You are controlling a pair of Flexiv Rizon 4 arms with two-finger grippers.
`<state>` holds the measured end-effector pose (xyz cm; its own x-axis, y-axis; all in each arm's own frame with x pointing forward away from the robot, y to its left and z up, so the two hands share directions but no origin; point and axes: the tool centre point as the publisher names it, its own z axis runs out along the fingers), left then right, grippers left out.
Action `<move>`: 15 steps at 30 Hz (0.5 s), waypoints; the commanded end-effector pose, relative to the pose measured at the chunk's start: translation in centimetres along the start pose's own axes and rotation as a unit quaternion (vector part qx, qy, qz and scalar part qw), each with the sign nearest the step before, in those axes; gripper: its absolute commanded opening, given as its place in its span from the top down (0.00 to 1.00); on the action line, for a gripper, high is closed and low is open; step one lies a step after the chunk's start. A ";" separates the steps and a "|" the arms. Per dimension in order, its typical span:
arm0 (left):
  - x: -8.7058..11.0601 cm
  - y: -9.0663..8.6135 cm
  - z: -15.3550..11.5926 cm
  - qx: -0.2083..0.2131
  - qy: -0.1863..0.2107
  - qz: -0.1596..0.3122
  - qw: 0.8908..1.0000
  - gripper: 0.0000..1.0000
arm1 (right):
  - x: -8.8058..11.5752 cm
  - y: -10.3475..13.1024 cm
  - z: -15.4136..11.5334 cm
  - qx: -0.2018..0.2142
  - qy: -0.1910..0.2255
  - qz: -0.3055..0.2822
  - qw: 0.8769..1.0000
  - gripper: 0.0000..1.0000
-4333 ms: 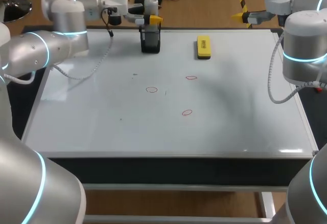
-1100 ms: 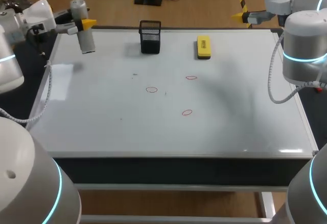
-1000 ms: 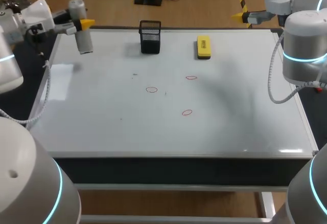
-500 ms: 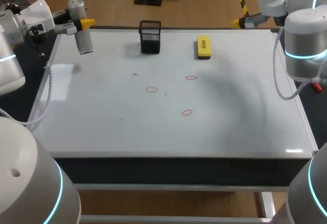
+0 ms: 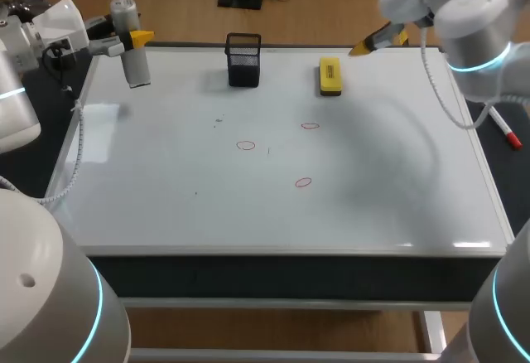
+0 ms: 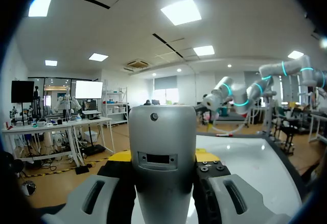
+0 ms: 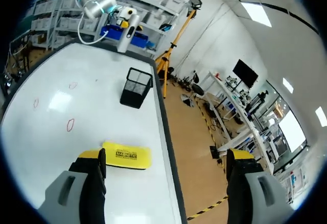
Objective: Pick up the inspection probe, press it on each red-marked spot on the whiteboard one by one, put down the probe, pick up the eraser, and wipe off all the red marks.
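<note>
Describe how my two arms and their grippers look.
The left arm and right arm are both built of rounded silver-grey segments with glowing cyan rings at the joints. Each has a white wrist unit and a loose grey cable looping alongside. The left gripper and right gripper have grey fingers with bright yellow tips.

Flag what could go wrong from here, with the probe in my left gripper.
The probe, clamped in the left gripper, hangs over the far left corner of the whiteboard; released there, it may roll off. The open right gripper is near the eraser; a wide sweep might hit the mesh holder.
</note>
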<state>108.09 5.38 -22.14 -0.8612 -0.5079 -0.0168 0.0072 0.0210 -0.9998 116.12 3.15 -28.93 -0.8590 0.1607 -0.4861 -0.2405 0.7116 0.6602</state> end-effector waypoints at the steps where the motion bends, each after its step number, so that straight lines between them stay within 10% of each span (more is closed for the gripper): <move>1: 0.0 0.0 0.1 0.001 -0.001 0.001 1.000 1.00 | -0.7 -0.4 1.9 0.110 0.338 -0.484 0.800 0.00; 3: 0.0 0.0 0.1 0.001 -0.001 0.001 1.000 1.00 | -0.7 -0.1 2.3 0.119 0.322 -0.505 0.792 0.00; 6: 0.0 0.0 0.1 0.001 -0.001 0.001 1.000 1.00 | -1.4 1.5 2.1 0.133 0.269 -0.392 0.870 0.00; 15: 0.0 0.0 0.1 0.001 -0.001 0.001 1.000 1.00 | -1.4 1.5 2.1 0.133 0.269 -0.392 0.870 0.00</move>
<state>108.08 5.37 -22.12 -0.8613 -0.5079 -0.0166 0.0066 0.0216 -0.9997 117.87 5.43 -29.00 -0.7442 -0.2973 -0.5982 -0.5717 0.7466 0.3402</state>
